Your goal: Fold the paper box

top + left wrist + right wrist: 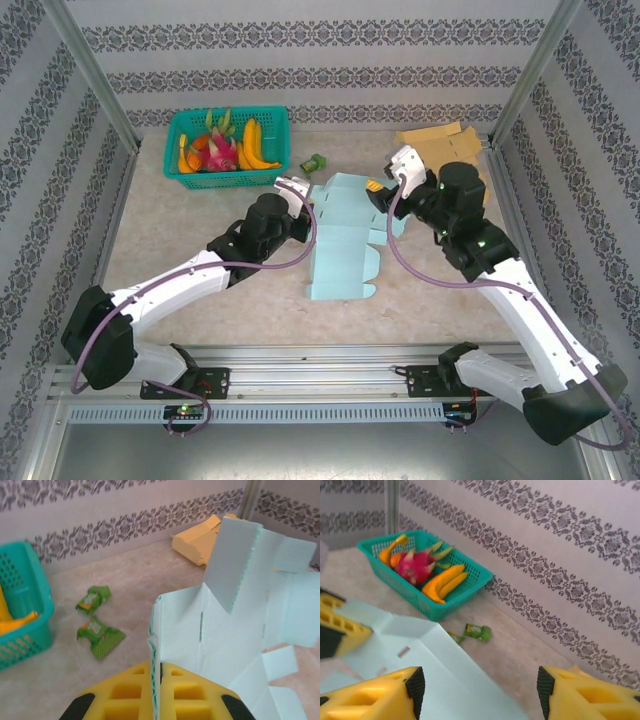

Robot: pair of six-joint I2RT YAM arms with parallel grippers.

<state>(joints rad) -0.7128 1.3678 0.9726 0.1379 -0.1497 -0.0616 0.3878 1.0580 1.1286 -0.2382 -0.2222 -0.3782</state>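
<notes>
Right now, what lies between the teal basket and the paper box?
Two small green packets lie on the table between the basket and the paper box, touching neither. This is clearest in the left wrist view.

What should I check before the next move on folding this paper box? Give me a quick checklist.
1. Grip: left hand is shut on a raised edge of the paper box: ok.
2. Second hand free: right hand is open over the box, with nothing between its fingers: ok.
3. Clutter: green packets lie apart from the box: ok.
4. Space: basket sits apart from the box, far left: ok.
5. Fold line: whether the raised panel bends along its crease: cannot tell.
</notes>
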